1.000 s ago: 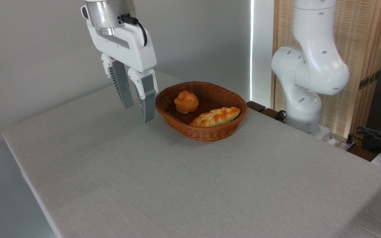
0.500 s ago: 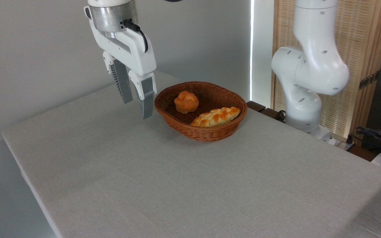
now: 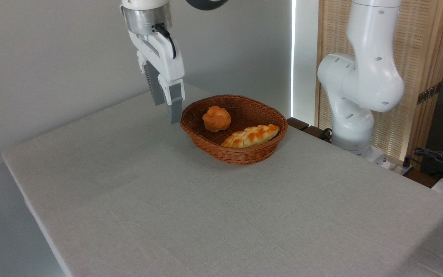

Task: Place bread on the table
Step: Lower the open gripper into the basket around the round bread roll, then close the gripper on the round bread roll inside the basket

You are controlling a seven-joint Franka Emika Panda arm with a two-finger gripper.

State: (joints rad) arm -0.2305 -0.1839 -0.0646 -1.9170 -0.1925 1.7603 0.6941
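Camera view, the only 1 here: the gripper (image 3: 165, 109) is now hanging just left of the basket (image 3: 240, 156), closer to its rim than it was 1 second ago, when it was standing further left and nearer over the table (image 3: 190, 215). It is also sitting a little lower and has turned, so its 2 fingers (image 3: 174, 103) are now showing closer together from this angle. That is reading as an approach toward the bun, with the reach into the basket not yet begun.

The fingers are holding nothing. A gap was plainly showing between them 1 second ago; now it is looking narrower, but they are still standing fully open.

The bread (image 3: 216, 118), a small round golden bun, is lying in the far left part of the basket, apart from the longer braided loaf (image 3: 250, 135) lying along the near right side. Neither has shifted.

The arm (image 3: 360, 84) is rising from its base at the far right, bending out of frame at the top, and the wrist is coming down from above with the fingers pointing downward, tilted slightly.
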